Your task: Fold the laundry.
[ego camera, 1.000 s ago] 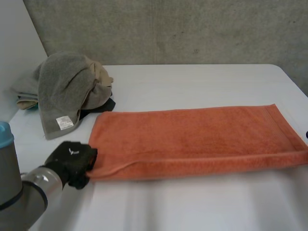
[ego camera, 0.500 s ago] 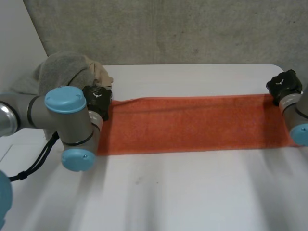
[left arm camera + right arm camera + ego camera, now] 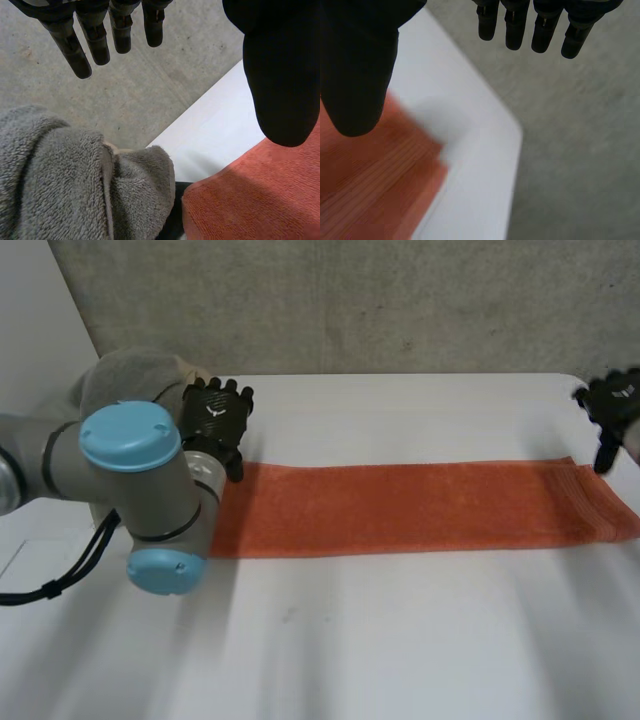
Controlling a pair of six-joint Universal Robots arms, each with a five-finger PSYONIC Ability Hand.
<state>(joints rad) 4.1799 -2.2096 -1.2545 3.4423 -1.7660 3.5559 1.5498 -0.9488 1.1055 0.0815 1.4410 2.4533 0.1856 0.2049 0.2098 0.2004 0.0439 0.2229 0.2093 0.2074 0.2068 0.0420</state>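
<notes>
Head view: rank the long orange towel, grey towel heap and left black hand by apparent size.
1. long orange towel
2-3. grey towel heap and left hand look alike; the left arm hides part of the heap.

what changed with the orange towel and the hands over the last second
The orange towel was folded: its near edge was carried over to the far edge, leaving a narrower strip. Both hands then let go; the left hand and right hand are now open, lifted just beyond its far corners. The grey towel pile stayed put.
</notes>
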